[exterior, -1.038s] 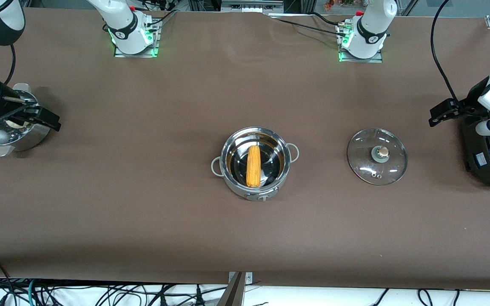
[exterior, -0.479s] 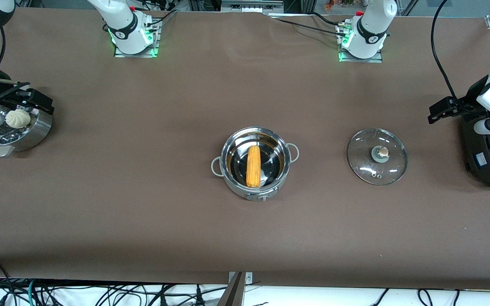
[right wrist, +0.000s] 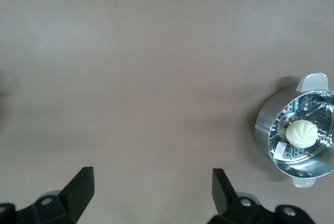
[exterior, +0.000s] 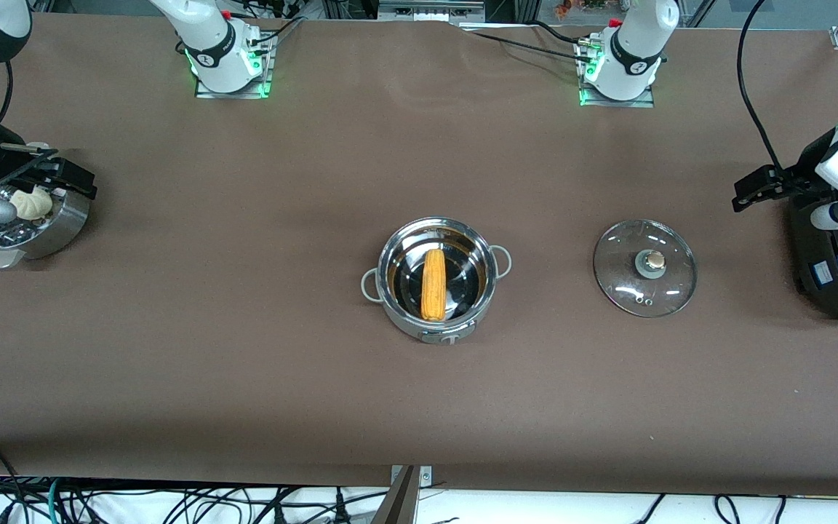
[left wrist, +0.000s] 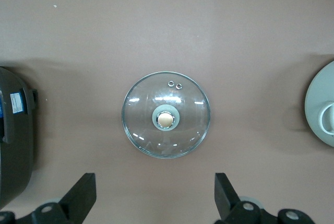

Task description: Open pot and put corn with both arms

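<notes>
My right gripper (exterior: pixel 62 178) hangs over the steel bowl (exterior: pixel 62 218) at the right arm's end of the table, its fingers (right wrist: pixel 78 187) spread wide apart and holding nothing. A pale bun (exterior: pixel 32 204) sits in that bowl, which my right wrist view shows as a perforated steamer insert with the bun (right wrist: pixel 300 132) resting on it. In the middle of the table stands the pot (exterior: pixel 435 320), open, with its loop handles sticking out at either side. The corn (exterior: pixel 433 284) lies inside it on the bottom, its length running from the end nearer the front camera toward the robot bases. Toward the left arm's end of the table, well apart from the pot, the glass lid (exterior: pixel 644 268) lies flat on the brown tabletop (exterior: pixel 244 327) with its knob facing up. My left wrist view looks straight down on that lid (left wrist: pixel 166 115). My left gripper (exterior: pixel 753 191) hangs beside the black cooker (exterior: pixel 830 269) at the left arm's end of the table, its fingers (left wrist: pixel 81 195) also spread wide and empty.
</notes>
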Controlling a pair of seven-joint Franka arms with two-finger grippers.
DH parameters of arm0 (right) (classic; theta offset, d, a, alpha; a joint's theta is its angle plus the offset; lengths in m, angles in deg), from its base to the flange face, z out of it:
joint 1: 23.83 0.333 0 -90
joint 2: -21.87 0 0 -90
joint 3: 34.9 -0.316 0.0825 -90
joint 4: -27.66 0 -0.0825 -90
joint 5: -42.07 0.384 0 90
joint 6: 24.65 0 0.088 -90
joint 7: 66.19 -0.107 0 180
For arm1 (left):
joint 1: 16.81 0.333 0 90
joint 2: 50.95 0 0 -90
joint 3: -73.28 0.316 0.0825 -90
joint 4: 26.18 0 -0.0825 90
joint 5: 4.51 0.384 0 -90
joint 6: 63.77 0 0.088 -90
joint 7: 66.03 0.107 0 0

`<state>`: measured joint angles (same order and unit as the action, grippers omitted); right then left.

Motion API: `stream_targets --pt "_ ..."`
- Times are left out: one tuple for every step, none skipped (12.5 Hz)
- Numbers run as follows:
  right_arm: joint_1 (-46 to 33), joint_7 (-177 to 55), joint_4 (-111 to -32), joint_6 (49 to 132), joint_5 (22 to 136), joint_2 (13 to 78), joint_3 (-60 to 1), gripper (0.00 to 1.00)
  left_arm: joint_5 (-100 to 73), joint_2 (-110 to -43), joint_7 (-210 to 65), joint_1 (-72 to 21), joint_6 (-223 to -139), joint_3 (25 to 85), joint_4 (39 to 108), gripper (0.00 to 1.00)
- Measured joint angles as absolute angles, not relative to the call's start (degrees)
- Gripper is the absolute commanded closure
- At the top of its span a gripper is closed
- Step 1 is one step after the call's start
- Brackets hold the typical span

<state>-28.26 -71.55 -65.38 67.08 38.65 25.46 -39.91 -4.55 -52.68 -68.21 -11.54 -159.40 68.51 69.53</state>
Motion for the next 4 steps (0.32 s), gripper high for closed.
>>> stream_targets --pt "-28.32 -71.45 -65.37 67.09 38.65 25.51 -39.91 0.00 -4.55 -52.65 -68.21 -11.53 -159.40 68.52 69.53 0.00" --pt "-28.33 -71.42 -65.35 67.09 38.65 25.51 -39.91 0.00 -4.55 -52.63 -68.21 -11.53 -159.40 68.51 69.52 0.00" --pt "-28.33 -71.38 -65.30 67.09 38.65 25.51 -39.91 0.00 -4.55 -52.62 -68.21 -11.53 -159.40 68.51 69.52 0.00" --pt "-28.33 -71.34 -65.22 67.10 38.65 25.51 -39.91 0.00 -4.55 -52.63 -68.21 -11.53 -159.40 68.51 69.52 0.00"
